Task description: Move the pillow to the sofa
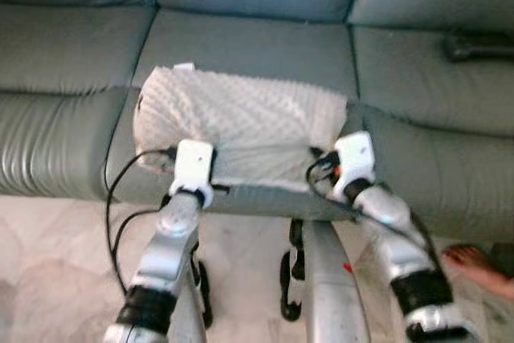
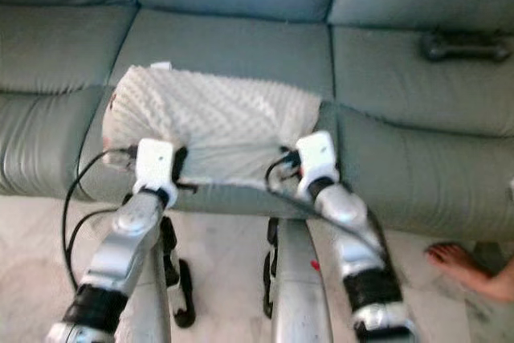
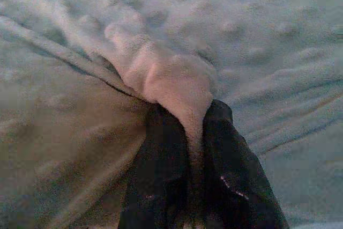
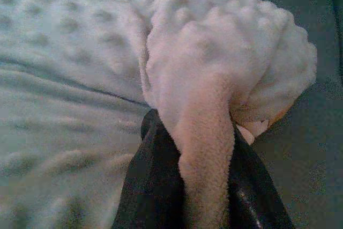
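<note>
A white, dimpled fleece pillow (image 1: 237, 122) is being held over the front edge of the grey-green leather sofa (image 1: 257, 46). Its near hem is being pinched by the left claw (image 3: 193, 148) and the right claw (image 4: 206, 170), each clamped tight on a fold of fabric.

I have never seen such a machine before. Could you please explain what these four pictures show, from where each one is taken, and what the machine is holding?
This is a humanoid robot with two silver arms; each ends in a gripper of two black fingers. The two wide pictures come from a stereo camera on its head, looking down at a grey-green sofa. The two close pictures come from cameras on the wrists, looking along the fingers.

A white dotted pillow lies at the front edge of the middle seat. The left gripper pinches a fold of its fabric at one near corner, and the right gripper pinches the other near corner. A dark object lies on the right-hand seat; it is too blurred to name. A person's bare foot shows on the floor at the right.
</note>
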You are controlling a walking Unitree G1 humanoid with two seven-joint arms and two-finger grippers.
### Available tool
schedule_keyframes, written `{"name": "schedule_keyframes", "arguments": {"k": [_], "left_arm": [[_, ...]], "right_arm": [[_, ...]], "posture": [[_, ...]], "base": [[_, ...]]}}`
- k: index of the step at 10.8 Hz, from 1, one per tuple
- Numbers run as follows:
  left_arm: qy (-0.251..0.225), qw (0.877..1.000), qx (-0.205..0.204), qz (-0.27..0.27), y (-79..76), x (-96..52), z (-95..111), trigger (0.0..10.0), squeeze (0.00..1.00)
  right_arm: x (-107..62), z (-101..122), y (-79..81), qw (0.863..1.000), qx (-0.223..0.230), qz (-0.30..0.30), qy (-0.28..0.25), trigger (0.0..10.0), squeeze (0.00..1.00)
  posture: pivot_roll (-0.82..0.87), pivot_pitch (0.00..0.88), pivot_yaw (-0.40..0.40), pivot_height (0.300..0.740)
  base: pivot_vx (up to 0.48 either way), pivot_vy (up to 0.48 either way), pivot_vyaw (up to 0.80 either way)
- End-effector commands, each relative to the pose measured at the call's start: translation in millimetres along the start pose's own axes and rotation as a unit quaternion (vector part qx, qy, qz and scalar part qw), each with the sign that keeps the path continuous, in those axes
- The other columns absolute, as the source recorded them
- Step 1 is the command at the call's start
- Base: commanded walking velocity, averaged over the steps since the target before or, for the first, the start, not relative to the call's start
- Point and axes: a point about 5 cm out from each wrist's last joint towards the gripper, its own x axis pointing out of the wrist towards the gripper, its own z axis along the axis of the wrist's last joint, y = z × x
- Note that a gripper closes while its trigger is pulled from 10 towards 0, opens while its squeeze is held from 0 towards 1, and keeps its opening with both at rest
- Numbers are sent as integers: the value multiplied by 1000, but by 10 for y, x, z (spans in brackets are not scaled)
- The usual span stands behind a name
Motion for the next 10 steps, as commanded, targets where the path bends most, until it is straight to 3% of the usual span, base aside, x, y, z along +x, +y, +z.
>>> {"name": "schedule_keyframes", "arguments": {"k": [1, 2, 3, 4, 7, 10], "left_arm": [[51, 996, 4, 67, 297, -73, -209, 10000, 0], [51, 997, -1, 60, 271, -48, -179, 10000, 0], [52, 997, -8, 51, 237, -31, -169, 10000, 329], [55, 997, -10, 50, 225, -22, -165, 10000, 1000], [62, 996, -14, 57, 202, -9, -141, 10000, 1000], [54, 997, -6, 60, 190, -33, -83, 10000, 1000]], "right_arm": [[-233, -179, -528, 993, 7, -111, 41, 10000, 0], [-234, -156, -579, 993, 4, -114, 39, 10000, 0], [-245, -132, -621, 992, 3, -118, 35, 10000, 957], [-244, -127, -632, 992, 1, -120, 33, 10000, 1000], [-255, -79, -678, 990, -11, -140, 15, 10000, 1000], [-232, -51, -622, 990, -20, -138, 3, 10000, 1000]], "posture": [[0, 377, -7, 579], [-2, 380, -5, 579], [-4, 381, -6, 579], [-6, 380, -5, 579], [1, 385, -3, 579], [5, 389, -12, 579]], "base": [[0, 0, 0], [0, 0, 0], [0, 0, 0], [0, 0, 0], [0, 0, 0], [0, 0, 0]]}}
